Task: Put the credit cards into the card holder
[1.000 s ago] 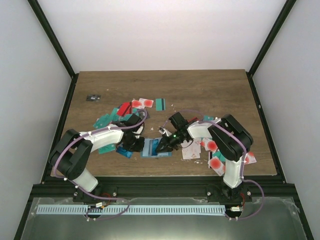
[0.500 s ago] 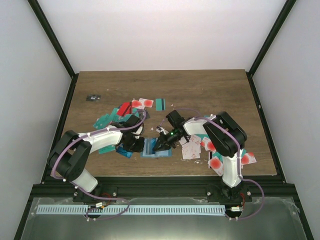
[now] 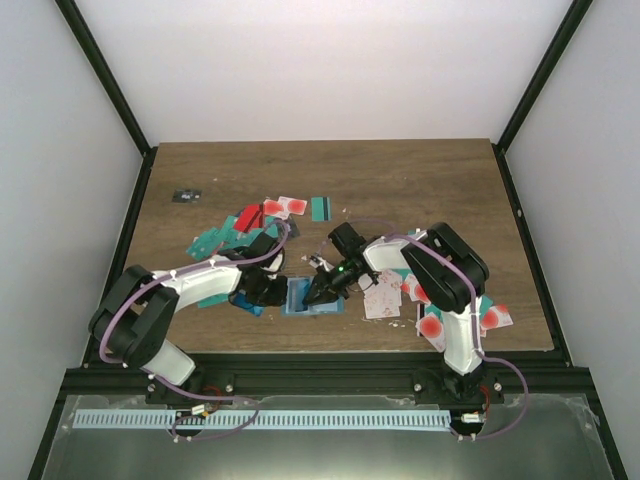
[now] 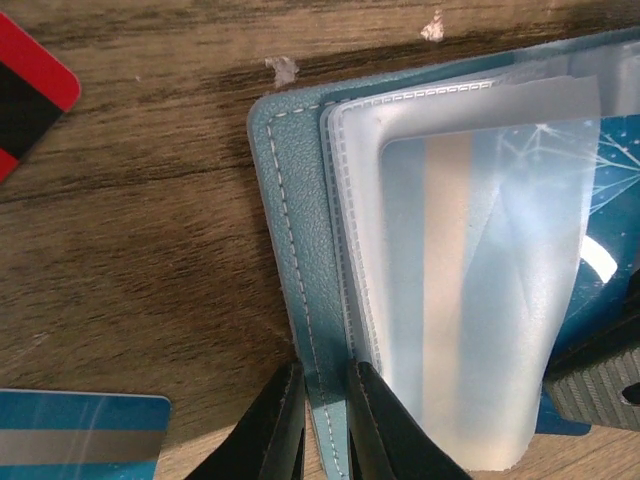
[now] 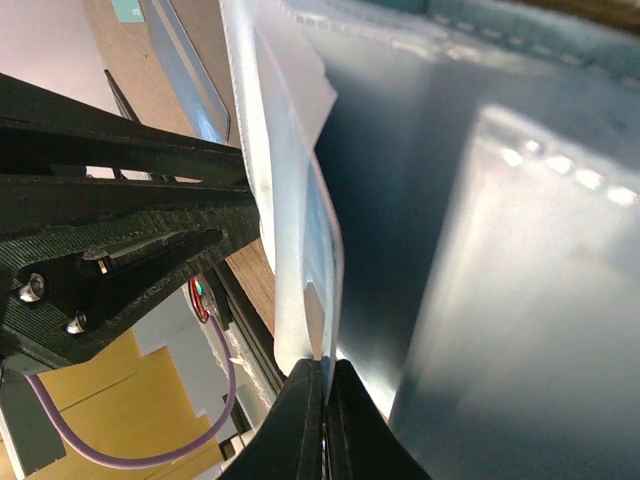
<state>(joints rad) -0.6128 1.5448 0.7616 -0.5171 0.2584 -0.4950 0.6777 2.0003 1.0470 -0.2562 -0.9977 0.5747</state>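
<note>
Pinned the soft, floppy-looking card holder (image 3: 305, 297) open at the table's (image 3: 400, 180) near middle with left gripper's parted fingers resting on its stitched cover edge, and nipped a thin, probably slippery clear sleeve (image 4: 470, 280) at its rim with right gripper (image 5: 322, 385) closed tight.

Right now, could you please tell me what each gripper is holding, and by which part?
The left gripper pinches nothing; its parted fingers rest on the card holder at the stitched edge of its teal cover. The right gripper pinches the edge of one clear inner pocket.
</note>
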